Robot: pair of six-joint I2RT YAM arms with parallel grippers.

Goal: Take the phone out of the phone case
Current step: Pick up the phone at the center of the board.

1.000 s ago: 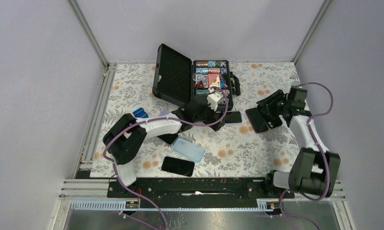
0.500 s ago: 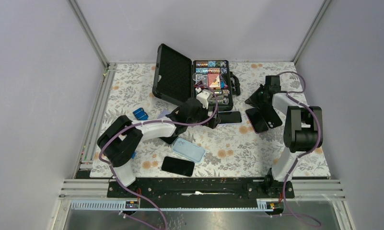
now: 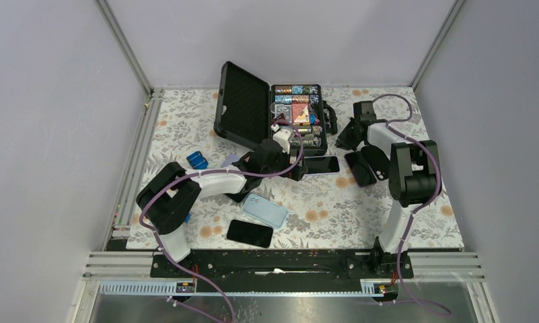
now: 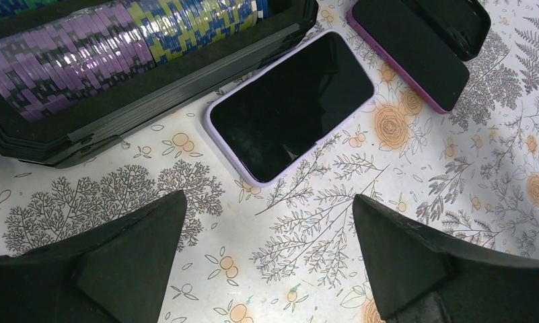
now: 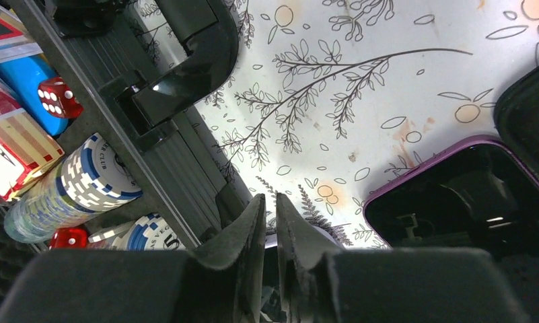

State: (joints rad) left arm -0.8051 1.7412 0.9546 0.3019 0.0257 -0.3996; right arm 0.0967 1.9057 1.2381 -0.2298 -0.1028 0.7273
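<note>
A phone in a lilac case [image 3: 322, 164] lies screen up in front of the chip case; it also shows in the left wrist view [image 4: 293, 108]. My left gripper [image 3: 295, 168] is open and empty just left of it, jaws wide apart [image 4: 270, 208] and low over the mat. A phone in a purple case [image 3: 359, 168] lies to the right [image 4: 408, 50] [image 5: 468, 195], with a black case [image 3: 376, 160] beside it. My right gripper [image 3: 346, 139] is shut and empty [image 5: 271, 202], between the chip case handle and the purple-cased phone.
An open black poker chip case [image 3: 297, 111] with its lid [image 3: 243, 104] raised stands at the back. A light blue phone [image 3: 264, 210] and a black phone [image 3: 249, 233] lie near the front. A small blue object [image 3: 197, 160] sits at the left.
My right arm has swung from the right side leftward and back, toward the chip case handle. My left gripper has shifted slightly left, away from the lilac-cased phone.
</note>
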